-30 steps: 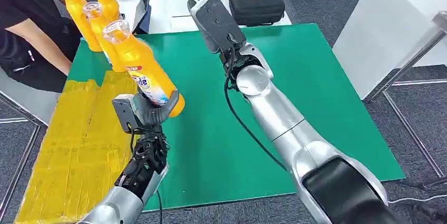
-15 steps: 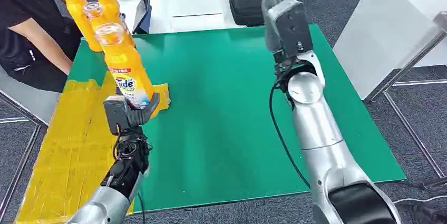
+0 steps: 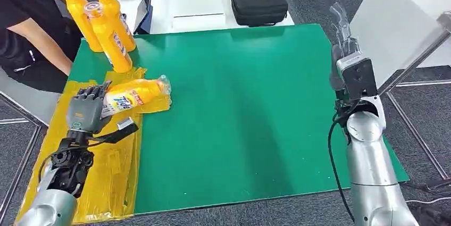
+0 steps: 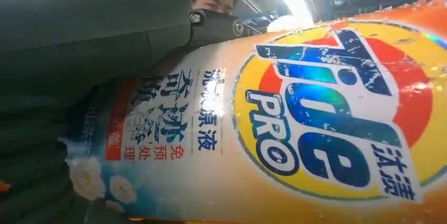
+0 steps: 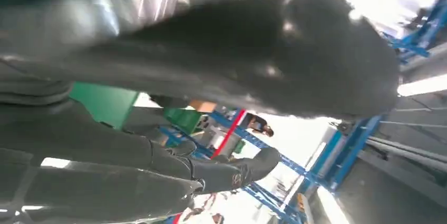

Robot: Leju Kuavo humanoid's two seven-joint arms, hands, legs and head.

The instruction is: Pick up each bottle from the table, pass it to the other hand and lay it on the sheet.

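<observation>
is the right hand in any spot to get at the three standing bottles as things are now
Probably not. The right hand is raised past the table's right edge, while the standing bottles sit at the far left corner, across the whole green mat.

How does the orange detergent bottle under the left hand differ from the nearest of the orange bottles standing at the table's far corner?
The orange detergent bottle under the left hand is held on its side above the yellow sheet; the nearest standing orange bottle is upright on the green table. The left hand grips the sideways one; nothing touches the standing one. Both share the orange body and clear cap.
</observation>
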